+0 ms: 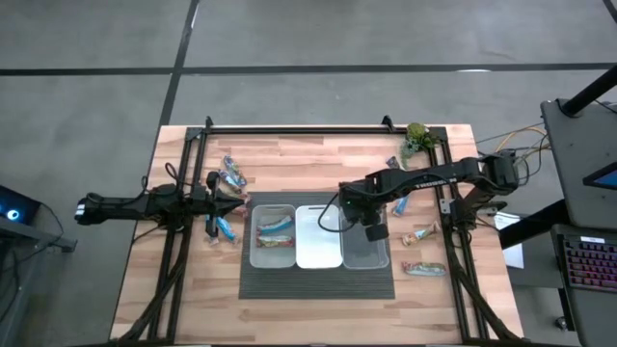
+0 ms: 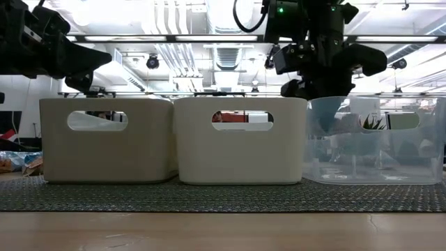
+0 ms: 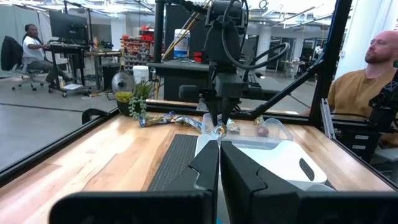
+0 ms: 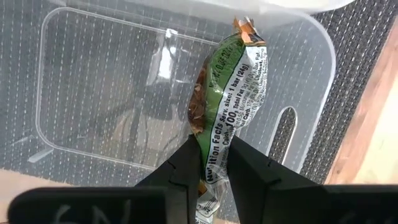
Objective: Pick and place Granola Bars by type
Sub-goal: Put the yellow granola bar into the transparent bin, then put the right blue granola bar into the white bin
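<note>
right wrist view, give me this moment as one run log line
right pincer: shut on green-wrapped granola bar | position: above clear right bin | bin: no bars inside | left pincer: shut, idle

A grey concrete floor [image 1: 318, 34] crossed by dark seams surrounds the table. At three o'clock stands a dark desk [image 1: 578, 164] with a keyboard [image 1: 590, 262]. White pipes [image 2: 167, 17] line the ceiling. A person [image 3: 34, 46] sits at a far workstation (another person [image 3: 364, 81] nearer, in a tan shirt).
</note>
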### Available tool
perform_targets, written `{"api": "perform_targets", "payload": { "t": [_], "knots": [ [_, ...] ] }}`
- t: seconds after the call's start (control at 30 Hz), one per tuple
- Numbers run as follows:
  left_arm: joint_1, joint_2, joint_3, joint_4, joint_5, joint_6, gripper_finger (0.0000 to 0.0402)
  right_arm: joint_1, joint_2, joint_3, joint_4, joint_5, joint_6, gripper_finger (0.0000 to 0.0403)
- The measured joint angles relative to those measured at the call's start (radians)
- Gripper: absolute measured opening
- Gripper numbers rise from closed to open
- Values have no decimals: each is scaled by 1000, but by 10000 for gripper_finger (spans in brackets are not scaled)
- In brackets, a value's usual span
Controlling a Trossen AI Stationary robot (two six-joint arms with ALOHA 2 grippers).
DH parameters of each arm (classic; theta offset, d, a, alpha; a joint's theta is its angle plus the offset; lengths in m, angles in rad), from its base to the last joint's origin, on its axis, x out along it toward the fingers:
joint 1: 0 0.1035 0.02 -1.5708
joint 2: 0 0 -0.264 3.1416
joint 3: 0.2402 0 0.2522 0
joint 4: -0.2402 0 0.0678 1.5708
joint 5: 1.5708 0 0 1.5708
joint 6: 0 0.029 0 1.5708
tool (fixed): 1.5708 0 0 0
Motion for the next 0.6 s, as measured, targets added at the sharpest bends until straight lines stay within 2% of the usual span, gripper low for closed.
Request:
{"api": "perform_targets", "payload": {
  "t": [0.6],
  "knots": [
    [0, 0, 0, 0, 0, 0, 0, 0, -1, 1, 7, -1, 13, 99]
  ]
}}
